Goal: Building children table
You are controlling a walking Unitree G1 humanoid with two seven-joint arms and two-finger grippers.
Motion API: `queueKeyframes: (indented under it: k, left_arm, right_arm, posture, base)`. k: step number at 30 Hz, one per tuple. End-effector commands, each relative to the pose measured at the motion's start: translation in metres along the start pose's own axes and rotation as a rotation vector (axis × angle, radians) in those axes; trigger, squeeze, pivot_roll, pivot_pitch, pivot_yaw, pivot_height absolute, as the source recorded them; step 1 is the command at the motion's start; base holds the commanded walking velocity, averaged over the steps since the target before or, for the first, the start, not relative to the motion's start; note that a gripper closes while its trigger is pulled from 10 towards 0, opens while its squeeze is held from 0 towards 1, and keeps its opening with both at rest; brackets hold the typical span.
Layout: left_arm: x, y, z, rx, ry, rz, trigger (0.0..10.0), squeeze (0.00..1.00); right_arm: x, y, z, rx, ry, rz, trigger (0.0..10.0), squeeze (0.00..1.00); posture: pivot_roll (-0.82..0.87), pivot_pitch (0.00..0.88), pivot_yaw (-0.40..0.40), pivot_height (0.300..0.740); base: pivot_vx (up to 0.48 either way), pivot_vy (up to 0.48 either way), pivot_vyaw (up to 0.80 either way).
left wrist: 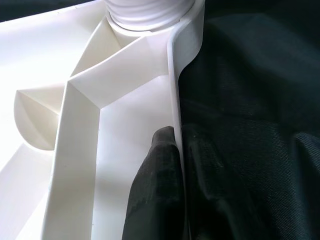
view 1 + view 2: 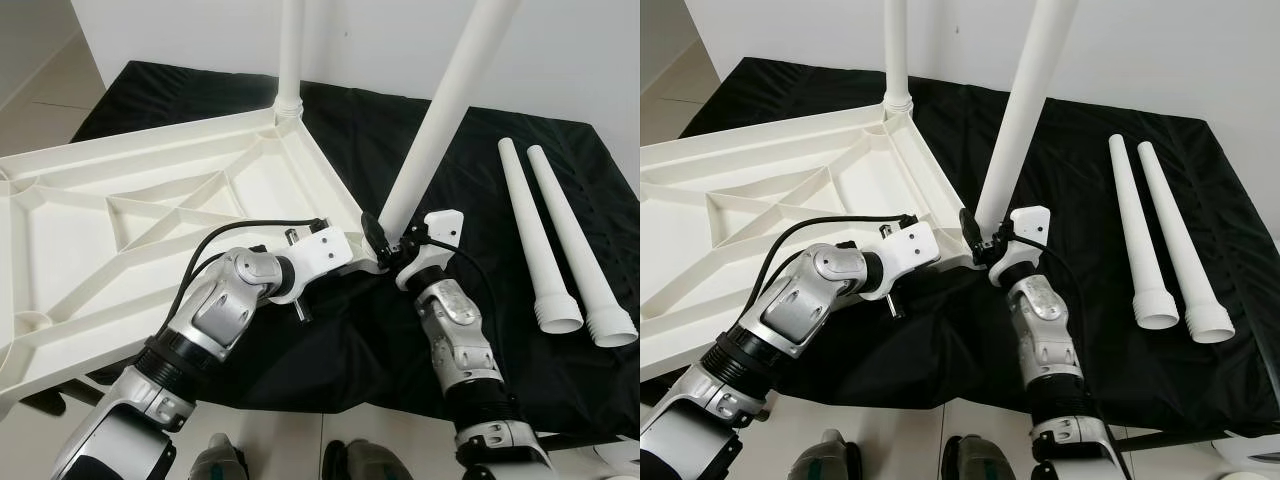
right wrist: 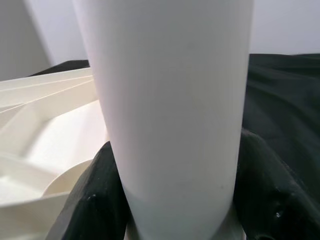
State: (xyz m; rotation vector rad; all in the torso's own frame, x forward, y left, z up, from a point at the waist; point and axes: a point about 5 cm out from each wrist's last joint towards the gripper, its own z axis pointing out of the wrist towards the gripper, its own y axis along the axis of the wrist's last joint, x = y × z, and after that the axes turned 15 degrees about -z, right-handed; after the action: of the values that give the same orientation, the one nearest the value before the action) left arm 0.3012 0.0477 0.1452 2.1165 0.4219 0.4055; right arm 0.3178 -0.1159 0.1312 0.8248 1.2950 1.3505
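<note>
The white plastic tabletop (image 2: 150, 200) lies upside down on a black cloth, its ribbed underside up. One white leg (image 2: 290, 55) stands in the far corner socket. A second white leg (image 2: 445, 110) leans in the near corner socket. My right gripper (image 2: 985, 240) is shut on that second leg near its base, and its black fingers (image 3: 95, 200) flank the tube. My left gripper (image 2: 355, 262) is shut on the tabletop's rim beside the same corner, one black finger (image 1: 157, 190) pressed against the thin rim (image 1: 175, 100).
Two loose white legs (image 2: 545, 235) (image 2: 585, 245) lie side by side on the black cloth (image 2: 470, 180) at the right. A white wall stands behind the table. My feet (image 2: 220, 462) show on the pale floor below the table edge.
</note>
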Motion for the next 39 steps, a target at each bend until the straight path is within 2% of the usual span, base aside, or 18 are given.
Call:
queueKeyframes:
  k: [1, 7, 13, 15, 16, 24, 25, 27, 29, 31, 36, 39]
  left_arm:
    - [-0.009, 0.004, 0.005, -0.008, -0.027, 0.037, 10.0, 0.00]
    - [-0.009, 0.004, 0.005, -0.008, -0.028, 0.036, 10.0, 0.00]
    - [-0.010, 0.005, 0.005, -0.008, -0.028, 0.035, 10.0, 0.00]
    - [-0.009, 0.004, 0.005, -0.008, -0.027, 0.035, 10.0, 0.00]
    - [-0.009, 0.004, 0.005, -0.007, -0.025, 0.035, 10.0, 0.00]
    - [-0.008, 0.004, 0.005, -0.009, -0.021, 0.032, 10.0, 0.00]
    - [-0.007, 0.005, 0.005, -0.009, -0.020, 0.032, 10.0, 0.00]
    - [-0.007, 0.005, 0.005, -0.009, -0.020, 0.032, 10.0, 0.00]
    - [-0.007, 0.006, 0.005, -0.012, -0.020, 0.032, 10.0, 0.00]
    - [-0.007, 0.006, 0.005, -0.012, -0.020, 0.032, 10.0, 0.00]
    - [-0.007, 0.008, 0.007, -0.016, -0.023, 0.034, 10.0, 0.00]
    - [-0.006, 0.008, 0.007, -0.016, -0.022, 0.035, 10.0, 0.00]
  right_arm:
    - [0.007, -0.014, -0.004, 0.105, -0.040, 0.004, 10.0, 0.00]
    - [0.021, -0.009, -0.003, 0.138, -0.145, 0.017, 10.0, 0.00]
    - [0.021, -0.008, -0.003, 0.135, -0.146, -0.002, 10.0, 0.00]
    - [0.020, -0.008, -0.004, 0.138, -0.151, -0.004, 10.0, 0.03]
    - [0.018, -0.007, -0.005, 0.136, -0.148, 0.003, 10.0, 1.00]
    - [0.015, -0.001, -0.009, 0.069, -0.091, 0.035, 10.0, 1.00]
    - [0.012, 0.003, -0.009, 0.036, -0.059, 0.045, 10.0, 0.02]
    - [0.012, 0.003, -0.009, 0.036, -0.059, 0.045, 10.0, 0.02]
    - [0.006, 0.010, -0.009, -0.027, 0.036, 0.040, 10.0, 0.00]
    - [0.006, 0.010, -0.009, -0.027, 0.036, 0.040, 10.0, 0.00]
    - [-0.022, 0.017, -0.006, -0.094, 0.189, -0.028, 10.0, 0.00]
    - [-0.028, 0.019, -0.004, -0.105, 0.229, -0.056, 10.0, 0.00]
  posture:
    - [0.00, 0.040, -0.067, 0.740]
    - [0.00, 0.043, -0.068, 0.740]
    - [0.00, 0.044, -0.070, 0.740]
    - [0.00, 0.044, -0.071, 0.740]
    - [0.00, 0.045, -0.070, 0.740]
    - [-0.01, 0.051, -0.065, 0.740]
    - [-0.01, 0.052, -0.063, 0.740]
    - [-0.01, 0.052, -0.063, 0.740]
    - [-0.01, 0.054, -0.059, 0.740]
    - [-0.01, 0.054, -0.059, 0.740]
    - [-0.02, 0.054, -0.058, 0.740]
    - [-0.02, 0.054, -0.058, 0.740]
  base:
    - [0.000, 0.000, 0.00]
    - [0.000, 0.000, 0.00]
    - [0.000, 0.000, 0.00]
    - [0.000, 0.000, 0.00]
    - [0.000, 0.000, 0.00]
    - [0.000, 0.000, 0.00]
    - [0.000, 0.000, 0.00]
    - [0.000, 0.000, 0.00]
    - [0.000, 0.000, 0.00]
    - [0.000, 0.000, 0.00]
    - [0.000, 0.000, 0.00]
    - [0.000, 0.000, 0.00]
